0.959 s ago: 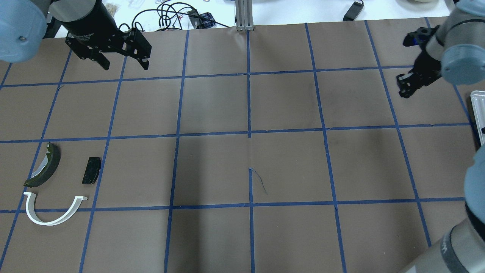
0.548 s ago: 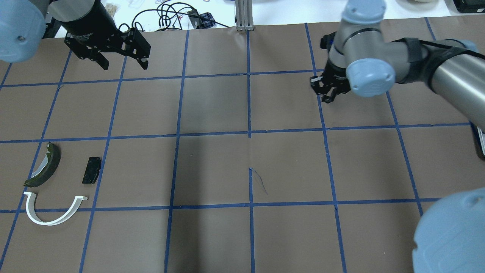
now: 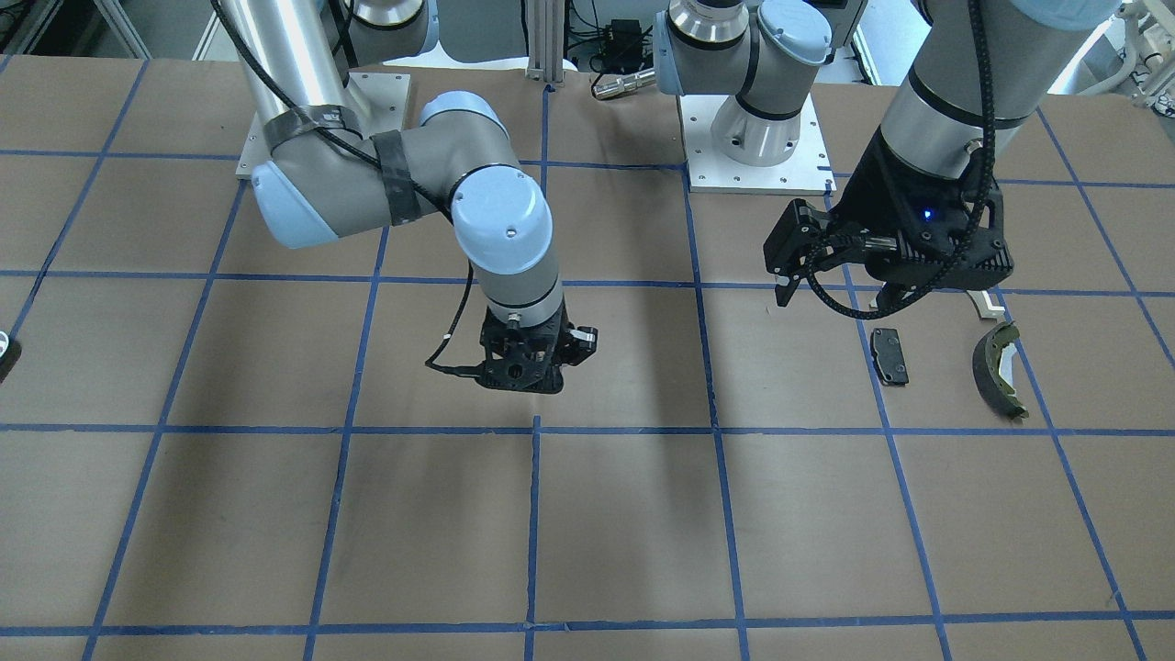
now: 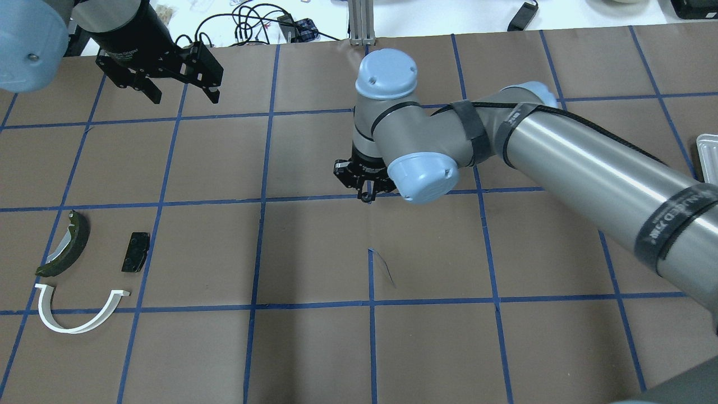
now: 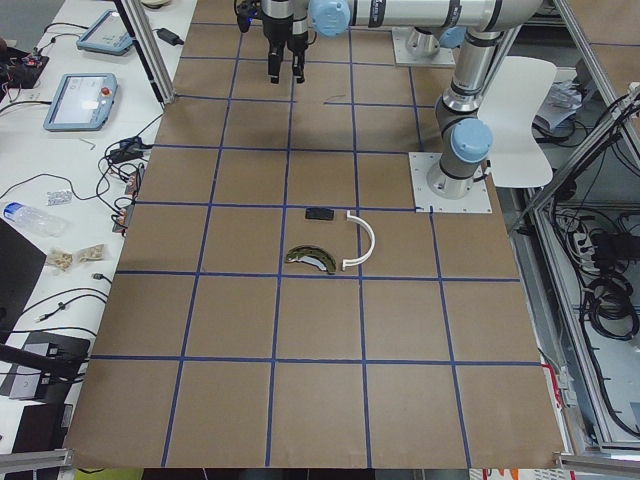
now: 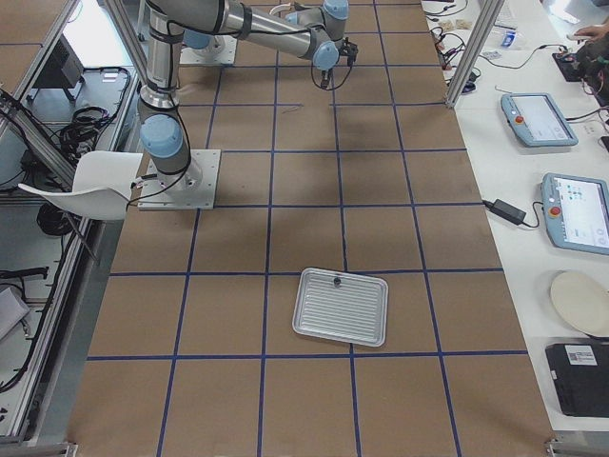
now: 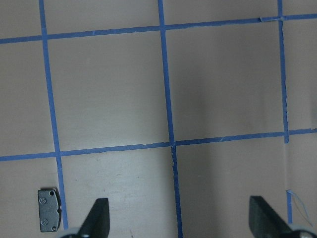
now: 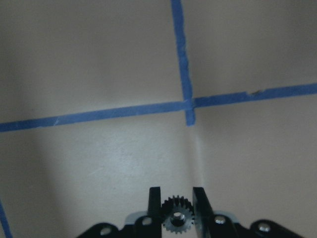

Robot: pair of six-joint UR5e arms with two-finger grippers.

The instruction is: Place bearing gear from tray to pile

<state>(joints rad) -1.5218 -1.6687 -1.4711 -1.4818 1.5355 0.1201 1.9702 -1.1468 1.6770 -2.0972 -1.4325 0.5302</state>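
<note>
In the last second the right claw (image 4: 366, 193) has swept from the desk's (image 4: 314, 252) right edge, beside the tray (image 6: 343, 309), to about the middle of the desk. The left claw (image 4: 185, 95) has not shifted and hangs with its fingers spread wide, gripping nothing.

The right claw is clenched on the bearing gear (image 8: 176, 217). The wrist view shows the small toothed wheel pinched between the two fingertips, clear of the desk and carried over a crossing of blue tape lines.

The step in hand looks like the carry, nearly done. The pile (image 5: 310, 260) lies well apart from the claw, toward the robot's left and a little nearer its base: a black pad (image 4: 136, 252), a brake shoe (image 4: 67, 244) and a white arc (image 4: 73, 331), none of them touching.

To do it well, the claw should keep its squeeze firm, since the gear is small and round and would likely roll if dropped. It should travel level and high enough to clear the desk, come down onto bare desk near the middle, and let go only when low.
</note>
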